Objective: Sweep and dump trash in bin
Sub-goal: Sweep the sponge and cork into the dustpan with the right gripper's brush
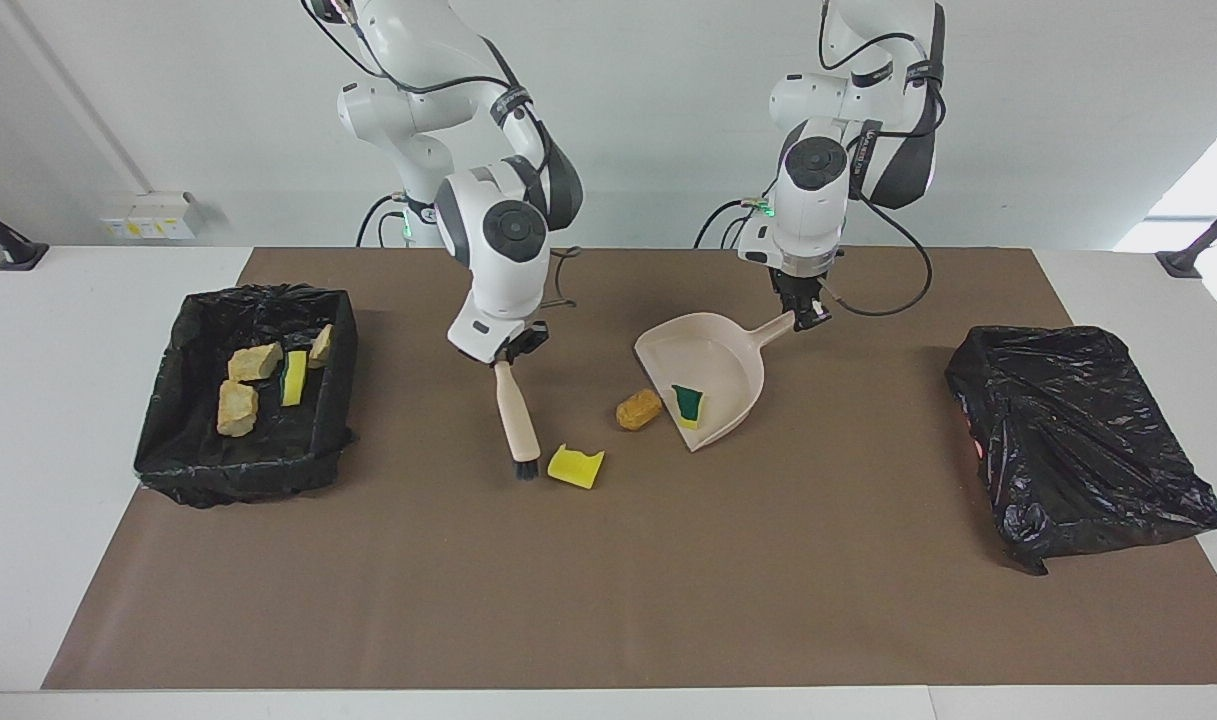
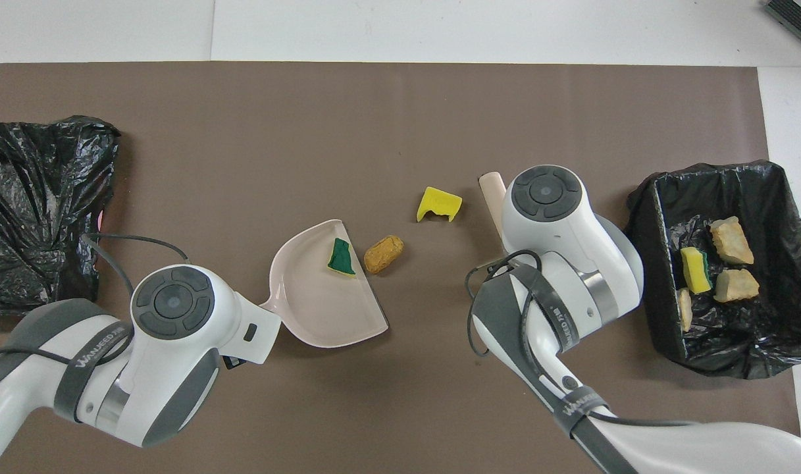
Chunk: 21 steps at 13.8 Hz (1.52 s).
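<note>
Both jaws are clamped: right gripper (image 1: 516, 352) on the brush (image 1: 517, 423), left gripper (image 1: 806, 312) on the dustpan (image 1: 713, 352) handle. On brown paper (image 1: 608, 590) lie the bin (image 1: 163, 420) with four scraps (image 1: 236, 407), a yellow chunk (image 1: 575, 466), nugget (image 1: 638, 409), and green wedge (image 1: 687, 403) in the pan.

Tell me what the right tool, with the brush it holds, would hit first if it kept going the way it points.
The right tool points down along the brush, whose bristles sit just above or on the brown mat beside the yellow sponge chunk. It would probably meet the mat first; depth is unclear.
</note>
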Available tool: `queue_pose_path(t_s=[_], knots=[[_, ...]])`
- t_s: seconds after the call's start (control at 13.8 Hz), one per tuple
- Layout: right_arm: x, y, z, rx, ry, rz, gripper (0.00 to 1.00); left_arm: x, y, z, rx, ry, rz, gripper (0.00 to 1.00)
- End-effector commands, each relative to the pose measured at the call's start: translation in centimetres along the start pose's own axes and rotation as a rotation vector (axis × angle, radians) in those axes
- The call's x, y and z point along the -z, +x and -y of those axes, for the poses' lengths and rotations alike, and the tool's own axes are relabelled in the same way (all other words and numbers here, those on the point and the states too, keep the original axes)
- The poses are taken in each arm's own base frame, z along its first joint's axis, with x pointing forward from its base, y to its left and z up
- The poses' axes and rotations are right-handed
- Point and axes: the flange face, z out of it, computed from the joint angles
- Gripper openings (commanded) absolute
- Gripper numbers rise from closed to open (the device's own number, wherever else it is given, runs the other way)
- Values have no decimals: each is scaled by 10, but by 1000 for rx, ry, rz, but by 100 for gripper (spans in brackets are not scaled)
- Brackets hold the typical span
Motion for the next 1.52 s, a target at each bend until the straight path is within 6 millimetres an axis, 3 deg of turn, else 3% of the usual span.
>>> queue_pose_path(t_s=[0.0, 0.14, 0.43, 0.72, 0.94, 1.16, 1.45], knots=[[0, 29, -3, 75, -49, 0, 0, 0, -5, -7, 61, 21, -7, 0], [-11, 37, 20, 106, -44, 22, 0, 1, -5, -8, 62, 21, -8, 0], [-18, 33, 82, 181, -5, 43, 0, 1, -5, -8, 62, 17, -3, 0], [-9, 14, 159, 219, 98, 52, 0, 2, -4, -8, 72, 18, -13, 0], [0, -6, 204, 275, 149, 61, 0, 1, -4, -5, 79, 16, -18, 0], [14, -19, 225, 256, 287, 90, 0, 2, -4, -5, 81, 16, -20, 0], [38, -37, 205, 244, 297, 154, 0, 2, -5, -2, 88, 18, -25, 0]])
